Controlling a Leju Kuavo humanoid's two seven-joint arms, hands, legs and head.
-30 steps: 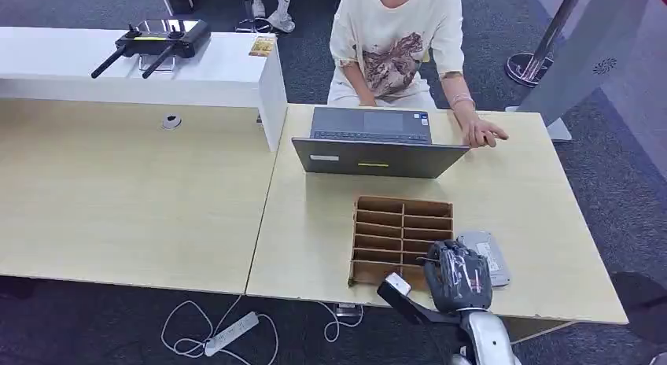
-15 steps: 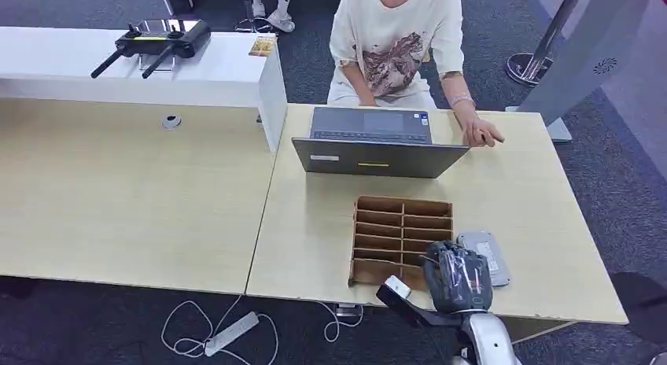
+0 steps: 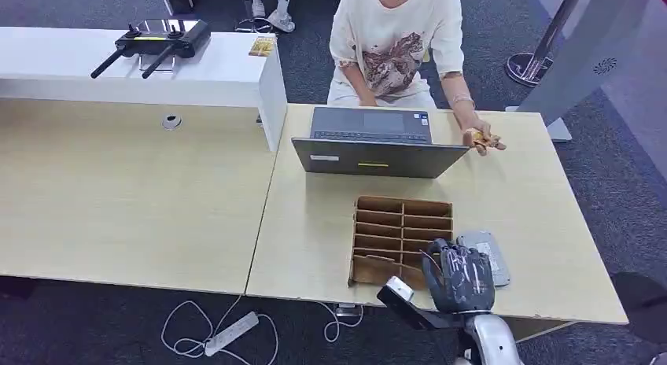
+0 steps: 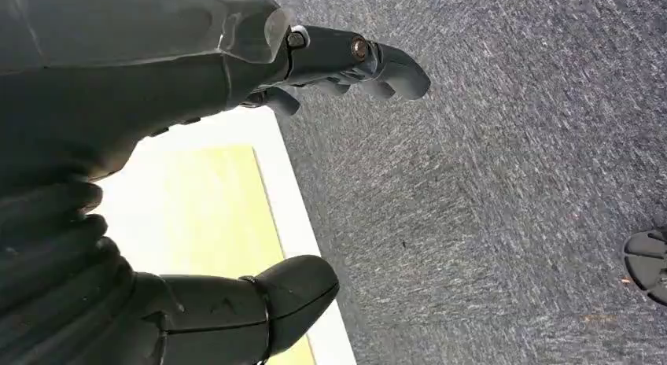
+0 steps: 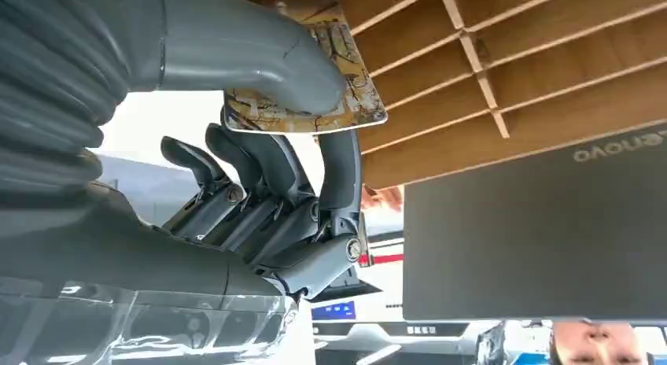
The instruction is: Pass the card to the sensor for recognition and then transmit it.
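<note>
Card (image 5: pixel 315 90) sits pinched between thumb and a finger of the right hand (image 3: pixel 460 277) just above the wooden rack (image 3: pixel 403 223), so pickup looks done, while the sensor (image 3: pixel 486 255) pass and handover remain.

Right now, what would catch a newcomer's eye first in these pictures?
The right hand pinching a patterned card beside the wooden slotted organizer, near the table's front edge. Beyond the organizer stands an open laptop, with a seated person behind it.
</note>
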